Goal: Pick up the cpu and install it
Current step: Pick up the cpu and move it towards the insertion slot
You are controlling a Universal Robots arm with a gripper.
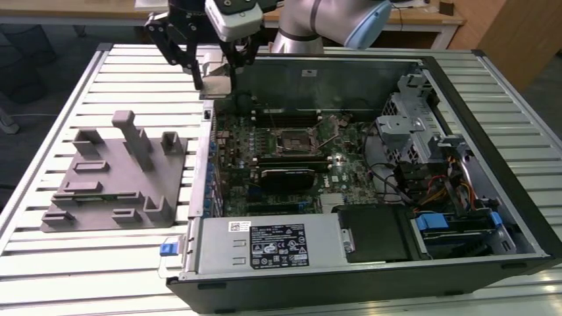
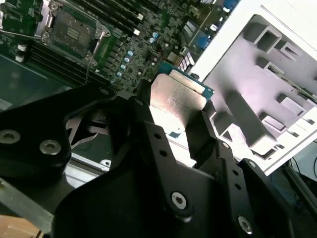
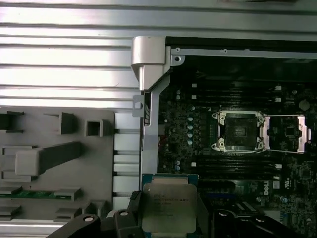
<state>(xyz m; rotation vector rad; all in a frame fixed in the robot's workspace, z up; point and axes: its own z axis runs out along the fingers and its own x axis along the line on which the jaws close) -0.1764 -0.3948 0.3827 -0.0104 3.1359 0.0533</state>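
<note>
A: While the arm is hanging over the table in the exterior view, what's the gripper (image 1: 217, 79) doing?

B: It's sitting in the upper part of the frame, toward the exterior view's left, over the far corner of the open pc case (image 1: 351, 293). It's clamping the cpu (image 1: 218, 72), silvery face showing. The cpu is hanging clear of the motherboard (image 1: 233, 158) and well apart from the socket (image 1: 294, 139) at mid-frame. The grey fixture (image 1: 114, 174) is lying on the slatted table (image 1: 70, 263), just beside the pc case on the exterior view's left.

A: And the second wrist view?

B: Two black fingers (image 2: 143, 124) are pinching the cpu (image 2: 176, 96) by opposite edges, so the gripper (image 2: 173, 109) is closed on it. A green edge is peeking past the metal top. Beyond the cpu, the motherboard (image 2: 133, 44) w/ the socket (image 2: 69, 32) is showing on one side, the fixture (image 2: 262, 99) on the other.

A: First wrist view?

B: The cpu (image 3: 168, 208) is sitting in the gripper (image 3: 168, 220), hanging over the wall of the pc case (image 3: 148, 124), btwn the fixture (image 3: 54, 163) and the motherboard (image 3: 183, 124). The socket (image 3: 240, 131) is standing open, its load plate (image 3: 287, 131) flipped to the side, and the cpu is hovering well apart from it.
</note>
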